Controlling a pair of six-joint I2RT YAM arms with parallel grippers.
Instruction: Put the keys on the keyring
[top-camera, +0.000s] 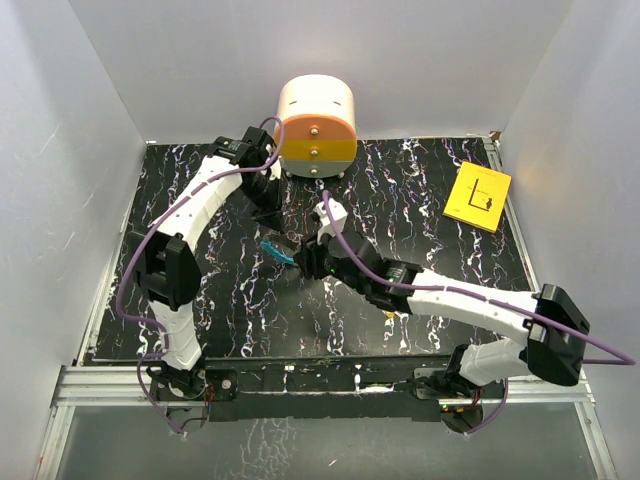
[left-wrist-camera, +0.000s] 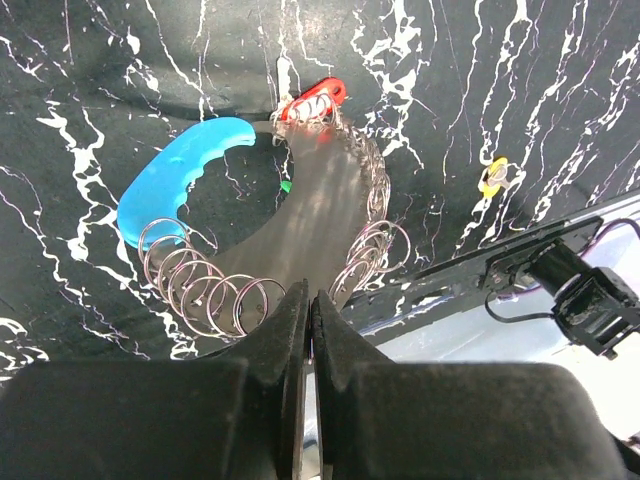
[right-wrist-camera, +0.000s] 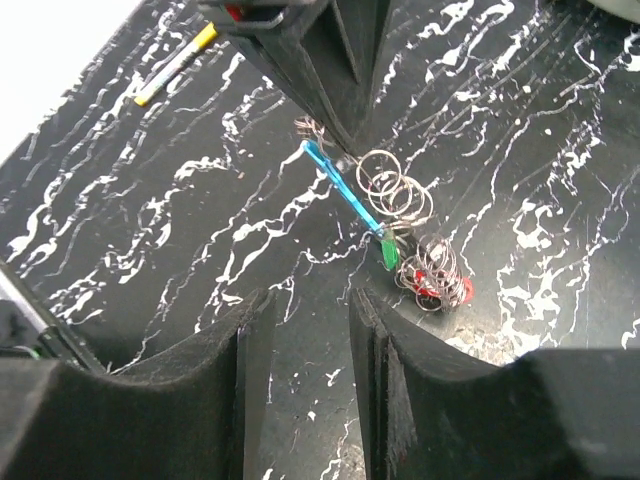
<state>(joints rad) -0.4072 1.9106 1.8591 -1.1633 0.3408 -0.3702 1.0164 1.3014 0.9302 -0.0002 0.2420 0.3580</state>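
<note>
The left gripper (left-wrist-camera: 308, 305) is clenched on the thin end of a flat grey metal strip (left-wrist-camera: 310, 210). Lots of thin wire rings (left-wrist-camera: 215, 295) hang on the strip, just past the gripper's tips. A blue plastic piece (left-wrist-camera: 170, 180) curves off to 1 side. The red key (left-wrist-camera: 315, 98) sits at the far end. The right gripper (right-wrist-camera: 308, 310) is released. The green key (right-wrist-camera: 389, 255) and the red key are just ahead of its tips. The keys look light, hard and slippery. The rings look springy and easy to tangle. I think a key's flat plastic head is the best place to pinch.
</note>
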